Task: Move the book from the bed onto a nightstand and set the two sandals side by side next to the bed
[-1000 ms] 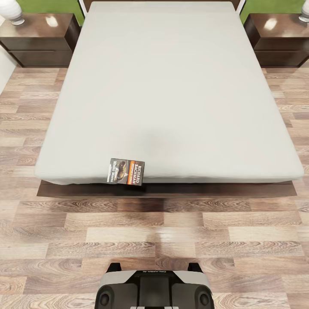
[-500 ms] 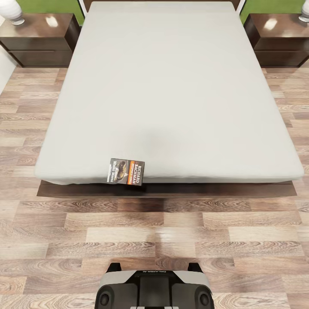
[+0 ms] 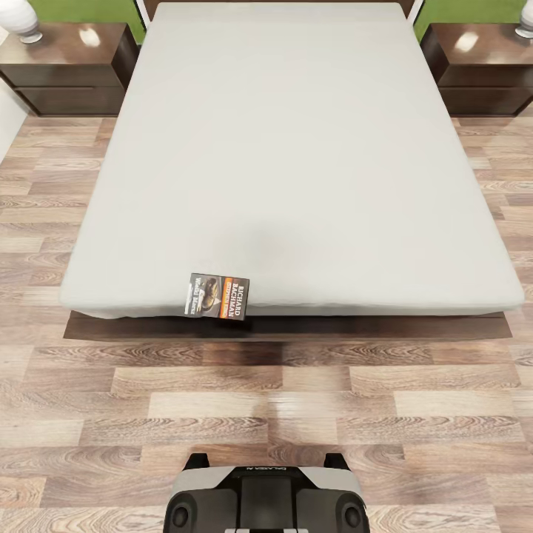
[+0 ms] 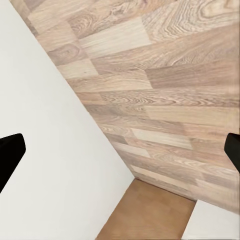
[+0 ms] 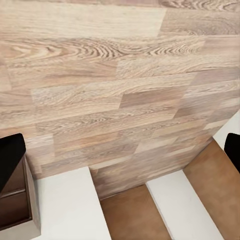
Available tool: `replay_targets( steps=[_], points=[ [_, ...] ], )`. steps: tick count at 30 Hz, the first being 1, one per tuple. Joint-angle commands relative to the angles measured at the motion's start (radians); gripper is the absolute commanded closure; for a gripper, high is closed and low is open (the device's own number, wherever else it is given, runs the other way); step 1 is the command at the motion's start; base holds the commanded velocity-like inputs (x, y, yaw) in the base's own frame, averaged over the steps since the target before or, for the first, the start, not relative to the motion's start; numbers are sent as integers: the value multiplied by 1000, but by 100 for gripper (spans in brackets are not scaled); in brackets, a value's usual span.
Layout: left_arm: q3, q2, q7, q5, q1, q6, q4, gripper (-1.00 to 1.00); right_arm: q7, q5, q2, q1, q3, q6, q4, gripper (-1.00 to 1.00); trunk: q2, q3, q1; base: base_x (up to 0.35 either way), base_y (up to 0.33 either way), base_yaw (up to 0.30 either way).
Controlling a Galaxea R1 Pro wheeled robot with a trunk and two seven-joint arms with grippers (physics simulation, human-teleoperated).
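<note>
The book point(image 3: 220, 296), dark with an orange band and white lettering, lies flat at the foot edge of the bed point(image 3: 296, 148), left of centre, its near side just over the light-grey mattress rim. A dark brown nightstand point(image 3: 66, 66) stands at the bed's far left and another nightstand point(image 3: 481, 63) at its far right. The sandals are out of view. My left gripper point(image 4: 120, 152) is open over wood floor, its black fingertips point(image 4: 10, 155) far apart with nothing between them. The right gripper point(image 5: 120, 152) is open the same way, also over floor.
Each nightstand carries a white lamp base point(image 3: 26, 18). Wood-plank floor point(image 3: 266, 400) runs between my base point(image 3: 265, 496) and the bed's dark platform frame point(image 3: 289, 327), and along both sides of the bed. A dark brown cabinet corner point(image 5: 17, 205) shows in the right wrist view.
</note>
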Motion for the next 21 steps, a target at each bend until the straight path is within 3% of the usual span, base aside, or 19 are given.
replay_targets(
  steps=[1, 13, 21],
  points=[
    [-8, -3, 0, 7, 0, -3, 1, -100, -3, 10, 0, -1, -8, -5, -1, -100, 0, 0, 0, 0, 0, 0],
    [-7, -37, -6, 10, 1, -60, -2, -100, -2, 10, 1, -7, -6, -8, -30, -100, 0, 0, 0, -2, 0, 0],
    [-7, -45, -7, 11, 1, -89, -2, -100, 6, 6, 0, -54, -7, -10, -29, -100, 0, 0, 0, -53, 0, 0]
  ],
)
